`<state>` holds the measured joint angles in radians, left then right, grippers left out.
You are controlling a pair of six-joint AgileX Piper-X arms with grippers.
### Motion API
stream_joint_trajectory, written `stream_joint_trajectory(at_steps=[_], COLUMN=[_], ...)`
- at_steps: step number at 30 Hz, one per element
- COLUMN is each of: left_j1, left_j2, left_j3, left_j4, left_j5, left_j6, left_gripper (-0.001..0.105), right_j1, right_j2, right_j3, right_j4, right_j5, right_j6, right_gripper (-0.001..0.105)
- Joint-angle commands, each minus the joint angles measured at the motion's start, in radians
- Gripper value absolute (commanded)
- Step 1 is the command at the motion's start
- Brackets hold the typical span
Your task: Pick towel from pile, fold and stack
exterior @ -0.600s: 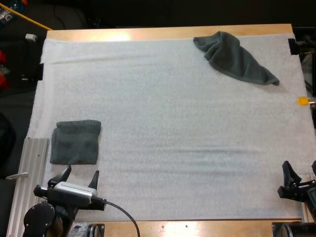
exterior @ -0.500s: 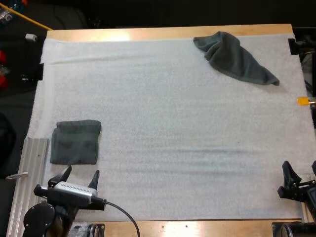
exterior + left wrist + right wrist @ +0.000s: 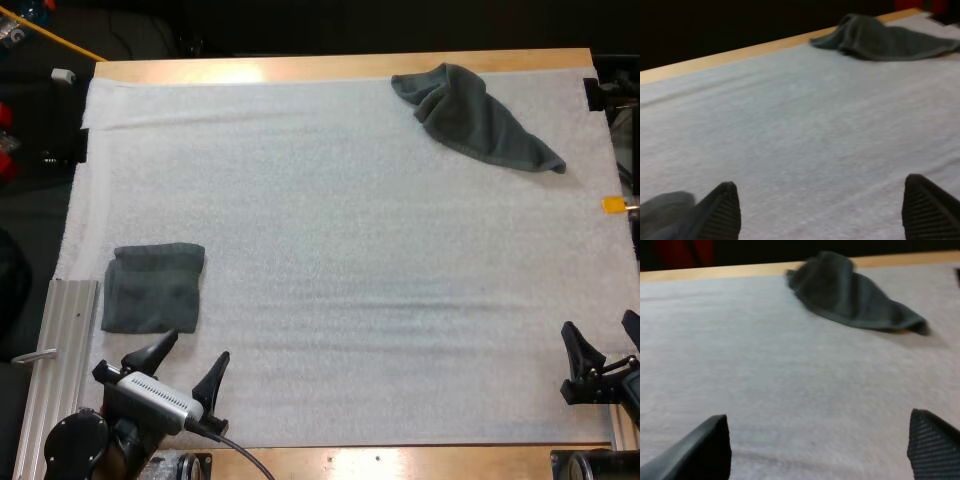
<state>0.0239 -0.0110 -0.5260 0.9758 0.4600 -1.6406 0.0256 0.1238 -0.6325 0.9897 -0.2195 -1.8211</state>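
Note:
A crumpled dark grey-green towel (image 3: 478, 117) lies at the mat's far right; it also appears far off in the left wrist view (image 3: 880, 37) and the right wrist view (image 3: 850, 292). A folded towel (image 3: 153, 288) rests flat at the mat's left side, and its edge (image 3: 662, 215) shows beside one left finger. My left gripper (image 3: 190, 362) is open near the front edge, just right of and nearer than the folded towel, with nothing between its fingers. At the front right corner my right gripper (image 3: 602, 336) stands open over bare mat.
A ribbed metal rail (image 3: 58, 360) runs along the mat's left front edge, beside the folded towel. The white mat (image 3: 350, 260) stretches bare between the two towels. The wooden table edge (image 3: 340, 66) borders the far side.
My left gripper has swung to the right and turned, away from the folded towel. The right gripper has shifted slightly. Both towels lie as before.

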Motion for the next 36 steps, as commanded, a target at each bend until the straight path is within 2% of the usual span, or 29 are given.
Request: stream_joint_trajectory(at_steps=[1, 6, 13, 18, 23, 27, 36], left_j1=[-0.006, -0.006, -0.011, -0.055, -0.067, -0.067, -0.067], left_j2=[-0.121, -0.115, -0.048, 0.011, 0.036, 0.037, 0.037], left_j3=[0.0, 0.0, -0.007, -0.007, -0.007, -0.007, -0.007], left_j4=[-0.022, -0.086, -0.124, -0.129, -0.129, -0.121, -0.115], left_j5=[0.041, 0.091, 0.099, 0.138, 0.142, 0.142, 0.142], left_j6=[-0.011, -0.034, -0.044, -0.044, -0.044, -0.044, -0.044], left_gripper=[0.065, 0.065, 0.065, 0.065, 0.065, 0.065, 0.065], right_j1=[0.001, 0.001, 0.001, 0.001, 0.01, 0.028, 0.028], right_j2=[0.013, 0.063, 0.179, 0.328, 0.492, 0.648, 1.0], right_j3=[-0.025, -0.076, -0.119, -0.166, -0.227, -0.301, -0.482], right_j4=[-0.005, -0.005, -0.027, -0.077, -0.145, -0.195, -0.227], right_j5=[-0.039, -0.14, -0.137, -0.065, -0.001, 0.088, 0.206], right_j6=[-0.025, -0.054, -0.08, -0.083, -0.077, -0.067, -0.037], right_gripper=[0.071, 0.071, 0.071, 0.071, 0.071, 0.071, 0.071])
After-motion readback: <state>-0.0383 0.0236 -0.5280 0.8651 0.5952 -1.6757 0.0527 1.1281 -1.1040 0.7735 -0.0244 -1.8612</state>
